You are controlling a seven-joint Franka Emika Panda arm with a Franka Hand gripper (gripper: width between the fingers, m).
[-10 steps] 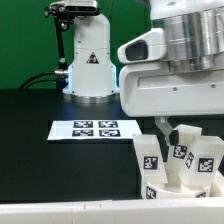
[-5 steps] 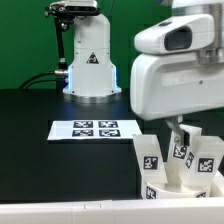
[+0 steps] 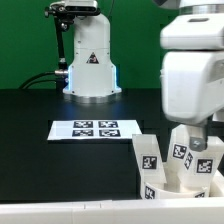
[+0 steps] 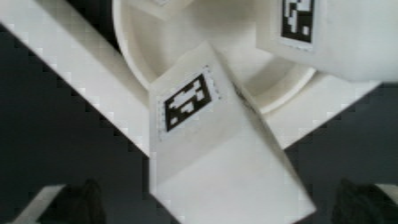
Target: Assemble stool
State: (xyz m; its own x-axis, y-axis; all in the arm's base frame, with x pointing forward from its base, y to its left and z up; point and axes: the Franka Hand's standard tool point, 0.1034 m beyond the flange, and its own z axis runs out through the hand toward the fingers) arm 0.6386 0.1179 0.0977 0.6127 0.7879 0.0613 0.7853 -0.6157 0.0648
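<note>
The stool stands upside down at the exterior view's lower right. Its round white seat (image 3: 163, 190) lies on the table, with three tagged white legs (image 3: 148, 156) rising from it. My gripper hangs right above the legs, one grey finger showing below the white hand (image 3: 195, 80). In the wrist view, one tagged leg (image 4: 210, 120) runs between the two dark fingertips (image 4: 71, 203). My gripper (image 4: 217, 206) is open, with a gap on each side of that leg. The seat's rim (image 4: 169, 40) and a second tagged leg (image 4: 311, 30) lie beyond.
The marker board (image 3: 97, 129) lies flat on the black table, to the exterior view's left of the stool. The arm's white base (image 3: 90, 60) stands behind it. A white ledge (image 3: 60, 212) runs along the table's front edge, also seen as a white bar (image 4: 71, 70).
The arm has turned the gripper almost in place over the stool's legs. The jaws have stayed open. The stool has not moved.
</note>
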